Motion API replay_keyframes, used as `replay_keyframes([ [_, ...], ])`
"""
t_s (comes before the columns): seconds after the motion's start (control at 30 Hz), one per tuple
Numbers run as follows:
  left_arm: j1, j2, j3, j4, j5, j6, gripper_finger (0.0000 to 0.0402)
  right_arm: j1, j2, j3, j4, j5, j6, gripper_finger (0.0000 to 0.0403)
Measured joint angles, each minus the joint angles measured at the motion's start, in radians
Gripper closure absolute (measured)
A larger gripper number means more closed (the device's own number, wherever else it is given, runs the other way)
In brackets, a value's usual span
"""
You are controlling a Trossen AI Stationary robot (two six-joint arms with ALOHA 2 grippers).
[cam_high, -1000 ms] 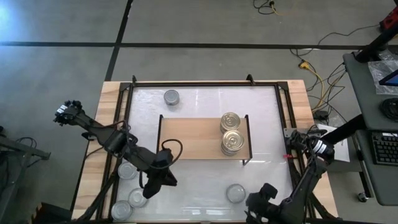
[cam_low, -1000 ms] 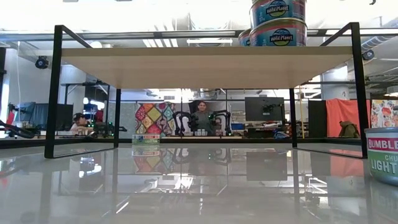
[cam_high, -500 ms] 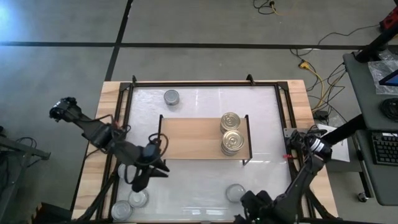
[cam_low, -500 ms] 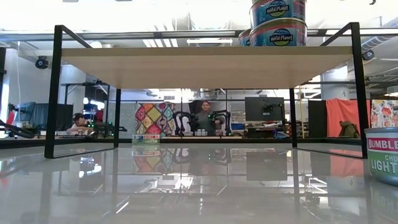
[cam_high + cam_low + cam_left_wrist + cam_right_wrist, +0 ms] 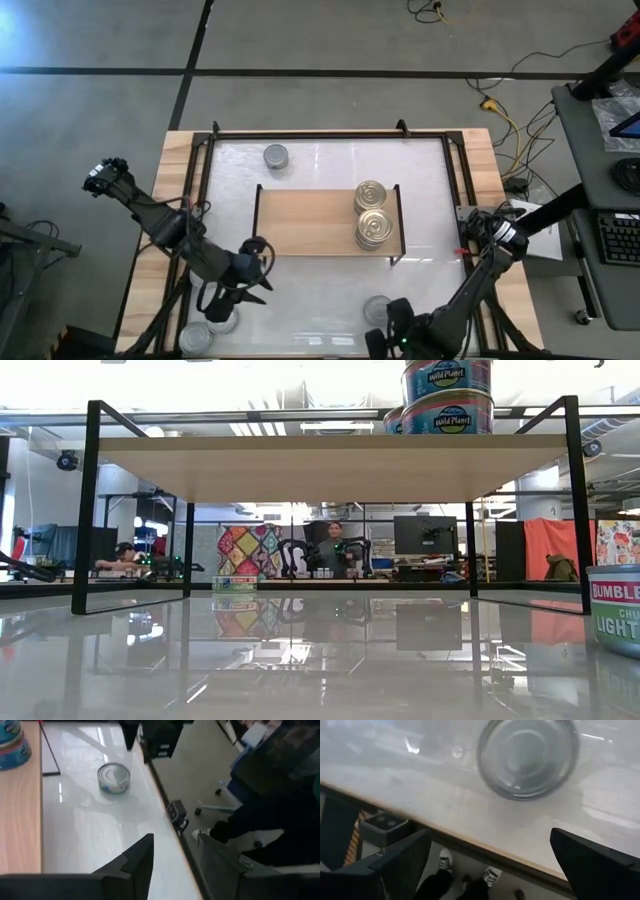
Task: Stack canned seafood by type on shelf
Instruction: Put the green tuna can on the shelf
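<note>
The shelf stands mid-table on black legs. Two stacks of gold-topped cans stand on its right end and show in the low view as blue-labelled cans. Silver-topped cans rest on the white tabletop: one far, three near left, one near right. My left gripper hovers open off the shelf's near left corner, its fingers apart with nothing between them. My right gripper hangs open over the near edge, short of the near-right can.
A black frame runs round the white tabletop inside a wooden border. The shelf's thin legs stand at its corners. One labelled can sits close to the low camera. People and desks show in the room behind.
My right gripper has gone along the near edge toward the table's left, rolling about its own line, and now stands by the near-right can. My left arm has swung a little toward the left edge and its gripper has rolled.
</note>
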Motion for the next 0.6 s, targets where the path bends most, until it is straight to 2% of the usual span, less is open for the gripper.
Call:
replay_keyframes([
  [0.1,-0.001,-0.005,0.000,-0.048,0.022,0.004,0.0264,-0.033,0.000,0.000,-0.050,-0.031,0.036,0.0003],
  [0.3,-0.014,-0.020,0.000,-0.243,0.083,-0.020,0.0264,-0.126,0.000,-0.006,-0.134,-0.083,-0.005,0.0003],
  [0.43,-0.068,-0.034,-0.004,-0.317,0.077,-0.078,0.0264,-0.162,0.000,-0.022,-0.178,-0.241,-0.028,0.0003],
  [0.5,-0.105,-0.039,-0.012,-0.317,0.056,-0.095,0.0264,-0.181,0.000,-0.049,-0.133,-0.275,-0.031,0.0003],
  [0.6,-0.159,-0.040,-0.020,-0.322,-0.014,-0.124,0.0264,-0.197,0.001,-0.087,-0.025,-0.233,-0.020,0.0003],
])
